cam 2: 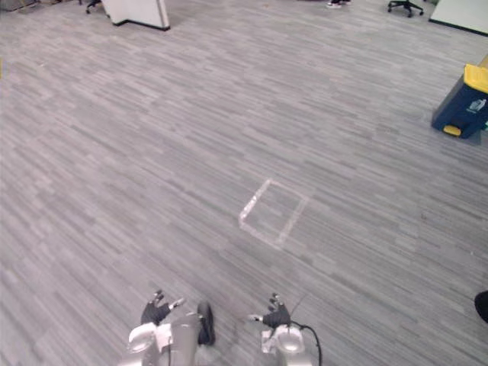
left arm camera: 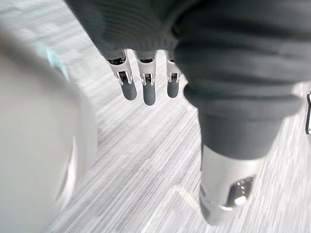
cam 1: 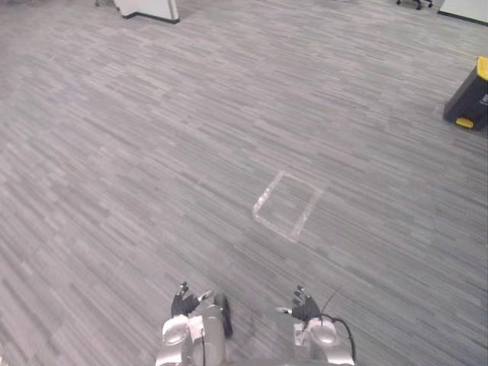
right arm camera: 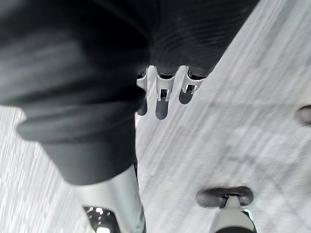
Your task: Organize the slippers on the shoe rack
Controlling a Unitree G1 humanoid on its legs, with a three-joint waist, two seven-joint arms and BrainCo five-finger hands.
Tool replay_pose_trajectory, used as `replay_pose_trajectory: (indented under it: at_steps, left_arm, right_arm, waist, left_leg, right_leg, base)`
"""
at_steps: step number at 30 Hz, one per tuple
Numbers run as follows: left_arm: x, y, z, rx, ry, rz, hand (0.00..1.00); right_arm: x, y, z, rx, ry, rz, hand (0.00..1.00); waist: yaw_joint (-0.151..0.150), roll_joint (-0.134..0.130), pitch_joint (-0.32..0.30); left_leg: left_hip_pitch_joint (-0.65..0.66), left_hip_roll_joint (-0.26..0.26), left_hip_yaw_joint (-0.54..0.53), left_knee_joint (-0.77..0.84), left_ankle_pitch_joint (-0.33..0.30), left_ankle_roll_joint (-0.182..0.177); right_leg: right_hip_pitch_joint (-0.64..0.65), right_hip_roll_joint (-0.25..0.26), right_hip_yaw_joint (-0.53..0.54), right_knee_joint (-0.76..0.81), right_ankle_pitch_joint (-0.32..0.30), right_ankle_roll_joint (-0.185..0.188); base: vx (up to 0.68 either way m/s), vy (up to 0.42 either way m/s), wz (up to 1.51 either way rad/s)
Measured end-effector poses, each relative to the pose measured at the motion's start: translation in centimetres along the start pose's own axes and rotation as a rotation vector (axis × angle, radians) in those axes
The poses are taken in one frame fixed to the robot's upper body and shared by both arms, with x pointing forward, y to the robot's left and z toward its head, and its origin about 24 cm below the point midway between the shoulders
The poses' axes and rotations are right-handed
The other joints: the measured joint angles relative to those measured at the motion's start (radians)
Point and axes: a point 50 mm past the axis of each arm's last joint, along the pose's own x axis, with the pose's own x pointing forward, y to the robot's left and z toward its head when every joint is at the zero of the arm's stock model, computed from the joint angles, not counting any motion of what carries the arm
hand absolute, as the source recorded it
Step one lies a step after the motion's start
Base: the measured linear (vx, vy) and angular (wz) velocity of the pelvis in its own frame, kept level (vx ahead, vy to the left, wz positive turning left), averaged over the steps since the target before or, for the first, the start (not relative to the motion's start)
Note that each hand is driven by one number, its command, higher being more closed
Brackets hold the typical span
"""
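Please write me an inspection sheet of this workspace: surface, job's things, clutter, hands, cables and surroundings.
surface: grey plank-pattern floor with a pale tape square marked on it.
job's things: nothing seen.
clutter: nothing seen.
hands: left hand and right hand both open, fingers straight, holding nothing, at the near edge.
cables: a black cable loops out by the right wrist.
surroundings: dark blue bin with a yellow lid at the far right; white panel at the far left; chair base beyond.

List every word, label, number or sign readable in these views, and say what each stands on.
No text can be read here.
Dark blue bin with a yellow lid: a small pale label, too small to read.
Taped square: a bare outline with no writing on it.
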Motion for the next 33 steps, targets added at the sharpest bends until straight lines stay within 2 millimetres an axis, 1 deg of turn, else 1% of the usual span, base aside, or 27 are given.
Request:
replay_pose_trajectory:
  at_steps: [1, 2, 3, 4, 5, 6, 7, 8, 9, 10, 12, 14, 15, 16, 17, 18, 19, 20, 21, 22, 23, 24, 25, 26, 28, 31, 33]
  left_arm:
    - [0.0, -0.1, 0.0, 0.001, 0.001, -0.002, 0.00]
    - [0.0, -0.1, -0.1, 0.001, 0.004, -0.003, 0.00]
    - [0.0, 0.0, -0.2, 0.008, 0.009, -0.004, 0.00]
    - [0.0, 0.0, -0.2, 0.010, 0.012, -0.004, 0.00]
    - [0.0, 0.0, -0.6, 0.024, 0.027, -0.009, 0.00]
    - [-0.1, 0.1, -1.0, 0.032, 0.047, -0.009, 0.00]
    - [-0.1, 0.0, -1.2, 0.034, 0.056, -0.011, 0.00]
    - [-0.2, -0.2, -1.7, 0.046, 0.077, -0.021, 0.00]
    - [-0.3, -0.5, -2.0, 0.060, 0.091, -0.035, 0.00]
    - [-0.3, -0.9, -2.0, 0.063, 0.088, -0.047, 0.00]
    - [-0.4, -1.4, -2.1, 0.065, 0.091, -0.062, 0.00]
    - [-0.5, -2.1, -2.4, 0.084, 0.109, -0.088, 0.00]
    - [-0.6, -2.4, -2.4, 0.100, 0.108, -0.101, 0.00]
    - [-0.5, -2.8, -2.3, 0.117, 0.105, -0.118, 0.00]
    - [-0.6, -2.9, -2.4, 0.124, 0.107, -0.122, 0.00]
    - [-0.6, -3.2, -2.4, 0.140, 0.109, -0.134, 0.00]
    - [-0.5, -3.2, -2.3, 0.144, 0.105, -0.138, 0.00]
    - [-0.4, -3.3, -2.1, 0.144, 0.099, -0.141, 0.00]
    - [-0.4, -3.4, -2.0, 0.144, 0.096, -0.142, 0.00]
    - [-0.3, -3.3, -1.9, 0.129, 0.096, -0.134, 0.00]
    - [-0.3, -3.0, -2.0, 0.119, 0.102, -0.124, 0.00]
    - [-0.4, -2.7, -2.1, 0.113, 0.106, -0.113, 0.00]
    - [-0.4, -2.1, -2.3, 0.093, 0.109, -0.091, 0.00]
    - [-0.4, -2.0, -2.3, 0.090, 0.108, -0.086, 0.00]
    - [-0.2, -1.6, -1.1, 0.083, 0.057, -0.072, 0.00]
    - [-0.3, -1.5, -1.0, 0.077, 0.039, -0.069, 0.00]
    - [-0.4, -1.8, -0.9, 0.066, 0.030, -0.074, 0.00]
  right_arm:
    - [0.0, 0.2, 0.1, 0.008, -0.003, 0.001, 0.00]
    - [-0.1, -0.2, -0.3, 0.022, 0.007, -0.016, 0.00]
    - [-0.2, -0.5, -0.7, 0.036, 0.020, -0.031, 0.00]
    - [-0.2, -0.6, -0.8, 0.038, 0.025, -0.032, 0.00]
    - [-0.2, -0.6, -1.2, 0.039, 0.043, -0.033, 0.00]
    - [-0.2, -0.9, -1.5, 0.029, 0.057, -0.037, 0.00]
    - [-0.3, -0.8, -1.7, 0.028, 0.062, -0.033, 0.00]
    - [-0.3, -0.9, -1.4, 0.029, 0.042, -0.032, 0.00]
    - [-0.3, -0.8, -1.2, 0.027, 0.032, -0.028, 0.00]
    - [-0.3, -0.8, -0.8, 0.029, 0.013, -0.029, 0.00]
    - [-0.2, -1.0, -0.1, 0.036, -0.018, -0.035, 0.00]
    - [-0.2, -1.4, 0.1, 0.052, -0.030, -0.053, 0.00]
    - [-0.2, -1.6, 0.0, 0.059, -0.026, -0.060, 0.00]
    - [-0.1, -1.7, 0.1, 0.062, -0.025, -0.064, 0.00]
    - [-0.1, -1.7, 0.2, 0.060, -0.025, -0.064, 0.00]
    - [0.0, -1.9, 0.4, 0.054, -0.031, -0.067, 0.00]
    - [0.0, -1.9, 0.4, 0.055, -0.029, -0.069, 0.00]
    - [0.1, -2.1, 0.5, 0.056, -0.031, -0.075, 0.00]
    - [0.1, -2.2, 0.5, 0.057, -0.031, -0.076, 0.00]
    - [0.0, -2.5, 0.5, 0.065, -0.028, -0.088, 0.00]
    - [-0.1, -2.3, 0.2, 0.068, -0.018, -0.084, 0.00]
    - [-0.1, -2.0, 0.0, 0.065, -0.011, -0.074, 0.00]
    - [-0.2, -1.7, -0.2, 0.061, -0.002, -0.068, 0.00]
    - [-0.2, -1.6, -0.3, 0.064, 0.002, -0.065, 0.00]
    - [-0.3, -1.2, -0.8, 0.069, 0.024, -0.060, 0.00]
    - [-0.4, -1.3, -1.0, 0.069, 0.029, -0.065, 0.00]
    - [-0.5, -1.5, -1.4, 0.073, 0.044, -0.077, 0.00]
  waist:
    - [0.000, -0.004, -0.003]
    - [0.000, -0.014, -0.012]
    - [-0.003, -0.024, -0.018]
    - [-0.001, -0.026, -0.018]
    - [-0.001, -0.026, -0.015]
    - [-0.002, -0.017, -0.006]
    - [-0.004, -0.010, -0.001]
    - [-0.018, 0.006, -0.001]
    - [-0.035, 0.011, -0.006]
    - [-0.041, 0.016, -0.007]
    - [-0.051, 0.003, -0.002]
    - [-0.066, -0.003, 0.002]
    - [-0.068, -0.003, 0.002]
    - [-0.071, -0.006, 0.001]
    - [-0.076, -0.006, 0.002]
    - [-0.072, 0.025, -0.003]
    - [-0.071, 0.030, -0.007]
    - [-0.073, 0.041, -0.005]
    - [-0.074, 0.045, -0.005]
    - [-0.081, 0.062, -0.001]
    - [-0.079, 0.066, 0.001]
    - [-0.073, 0.069, 0.002]
    - [-0.072, 0.067, 0.005]
    - [-0.069, 0.063, 0.008]
    - [-0.040, 0.034, 0.011]
    - [-0.022, 0.031, 0.009]
    - [-0.012, 0.029, 0.007]
  left_leg:
    - [0.000, -0.006, 0.003, 0.007, -0.018, 0.005]
    - [0.002, -0.022, 0.007, 0.035, -0.054, 0.018]
    - [0.027, -0.040, 0.015, 0.063, -0.105, 0.039]
    - [0.040, -0.045, 0.020, 0.067, -0.120, 0.040]
    - [0.109, -0.061, 0.040, 0.067, -0.169, 0.044]
    - [0.197, -0.072, 0.050, 0.064, -0.214, 0.034]
    - [0.241, -0.072, 0.057, 0.056, -0.230, 0.035]
    - [0.325, -0.074, 0.070, 0.015, -0.248, 0.033]
    - [0.382, -0.074, 0.076, -0.037, -0.254, 0.034]
    - [0.423, -0.073, 0.073, -0.068, -0.262, 0.030]
    - [0.476, -0.071, 0.064, -0.100, -0.283, 0.017]
    - [0.550, -0.063, 0.047, -0.153, -0.293, 0.007]
    - [0.579, -0.062, 0.038, -0.175, -0.296, 0.002]
    - [0.617, -0.065, 0.020, -0.202, -0.308, -0.019]
    - [0.650, -0.063, -0.006, -0.213, -0.317, -0.036]
    - [0.669, -0.027, -0.030, -0.205, -0.310, -0.048]
    - [0.663, -0.018, -0.035, -0.190, -0.296, -0.068]
    - [0.656, -0.009, -0.065, -0.140, -0.265, -0.086]
    - [0.652, -0.004, -0.070, -0.121, -0.259, -0.089]
    - [0.552, 0.042, -0.119, 0.161, -0.197, -0.087]
    - [0.481, 0.064, -0.144, 0.352, -0.092, -0.094]
    - [0.410, 0.092, -0.160, 0.520, -0.039, -0.124]
    - [0.325, 0.116, -0.152, 0.691, -0.077, -0.113]
    - [0.286, 0.124, -0.148, 0.737, -0.098, -0.102]
    - [0.164, 0.122, -0.102, 0.720, -0.183, -0.060]
    - [0.087, 0.083, -0.127, 0.542, -0.244, -0.041]
    - [0.051, -0.010, -0.265, 0.247, -0.243, -0.060]
  right_leg:
    - [-0.012, -0.008, 0.009, 0.022, 0.010, -0.001]
    - [-0.039, -0.023, 0.040, 0.090, 0.041, 0.013]
    - [-0.066, -0.041, 0.067, 0.203, 0.063, 0.046]
    - [-0.080, -0.044, 0.080, 0.251, 0.071, 0.058]
    - [-0.158, -0.055, 0.112, 0.498, 0.151, 0.120]
    - [-0.258, -0.060, 0.118, 0.765, 0.176, 0.158]
    - [-0.292, -0.060, 0.104, 0.846, 0.168, 0.145]
    - [-0.374, -0.059, 0.047, 0.959, 0.129, 0.090]
    - [-0.456, -0.054, -0.017, 0.973, 0.104, 0.073]
    - [-0.518, -0.044, -0.060, 0.945, 0.084, 0.067]
    - [-0.614, -0.021, -0.115, 0.829, 0.052, 0.061]
    - [-0.636, 0.013, -0.186, 0.487, 0.075, 0.037]
    - [-0.633, 0.023, -0.203, 0.357, 0.111, 0.027]
    - [-0.628, 0.040, -0.210, 0.206, 0.187, 0.009]
    - [-0.614, 0.048, -0.204, 0.188, 0.303, -0.043]
    - [-0.608, 0.065, -0.220, 0.235, 0.289, -0.079]
    - [-0.613, 0.066, -0.225, 0.257, 0.258, -0.083]
    - [-0.608, 0.068, -0.242, 0.303, 0.198, -0.092]
    - [-0.602, 0.071, -0.245, 0.308, 0.187, -0.091]
    - [-0.525, 0.106, -0.253, 0.287, 0.132, -0.096]
    - [-0.471, 0.125, -0.242, 0.253, 0.119, -0.105]
    - [-0.420, 0.148, -0.224, 0.217, 0.112, -0.113]
    - [-0.352, 0.178, -0.185, 0.171, 0.104, -0.126]
    - [-0.321, 0.187, -0.162, 0.149, 0.100, -0.131]
    - [-0.224, 0.186, -0.048, 0.091, 0.084, -0.127]
    - [-0.166, 0.177, 0.072, 0.073, 0.065, -0.111]
    - [-0.132, 0.138, 0.208, 0.083, 0.016, -0.067]
  base:
    - [0.60, 0.353, 0.11]
    - [0.47, 0.270, 0.03]
    - [0.58, 0.330, 0.02]
    - [0.56, 0.282, -0.05]
    - [0.64, 0.304, -0.35]
    - [0.62, 0.280, -0.43]
    - [0.46, 0.185, -0.46]
    - [0.50, 0.164, -0.18]
    - [0.51, 0.138, -0.07]
    - [0.52, 0.081, 0.07]
    - [0.43, 0.005, 0.18]
    - [0.53, -0.049, 0.41]
    - [0.59, -0.085, 0.50]
    - [0.63, -0.117, 0.54]
    - [0.78, -0.148, 0.44]
    - [0.65, -0.131, 0.26]
    - [0.61, -0.170, 0.21]
    - [0.47, -0.172, 0.18]
    - [0.70, -0.283, 0.19]
    - [0.69, -0.248, -0.05]
    - [0.67, -0.202, -0.27]
    - [0.52, -0.079, -0.67]
    - [0.39, -0.026, -0.74]
    - [0.48, -0.034, -1.00]
    - [0.44, 0.004, -1.29]
    - [0.44, 0.153, -1.43]
    - [0.52, 0.334, -1.57]
